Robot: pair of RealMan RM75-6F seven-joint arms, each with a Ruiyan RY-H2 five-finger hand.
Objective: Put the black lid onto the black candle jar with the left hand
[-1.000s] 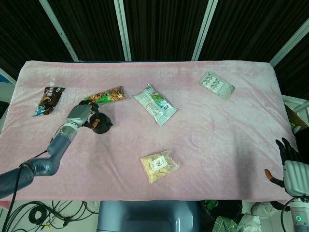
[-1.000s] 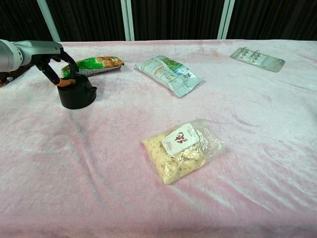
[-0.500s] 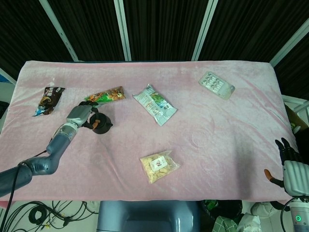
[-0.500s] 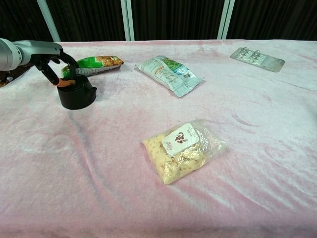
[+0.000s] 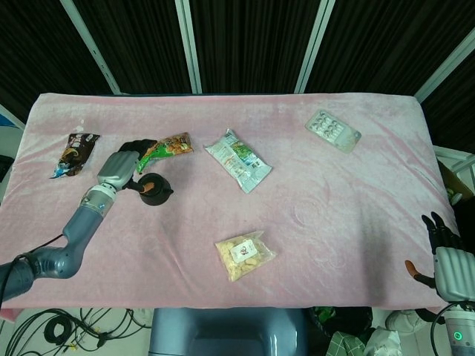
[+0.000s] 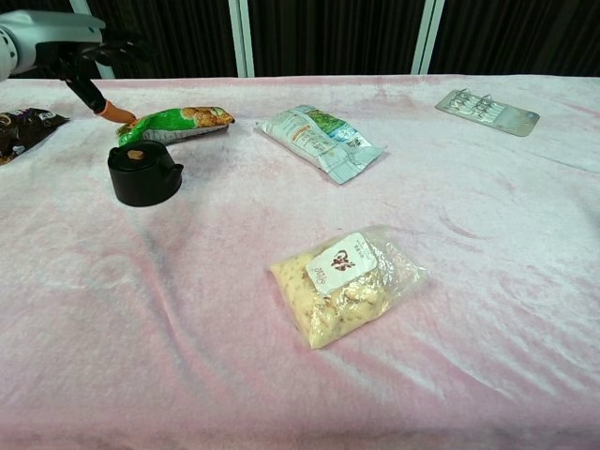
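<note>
Table (image 6: 525, 281) in pink velvet, black candle jar (image 6: 142, 183) near its left end, likely heavy and rigid, black lid (image 6: 141, 157) already seated, light, best taken by its knob; left hand (image 6: 70, 42) above, fingers apart, empty; right hand (image 5: 449, 256) idle, open.

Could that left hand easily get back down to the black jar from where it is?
Probably yes. The left hand hangs open just above and beside the black candle jar, lid on, and nothing lies between them; the green snack bag sits behind it.
</note>
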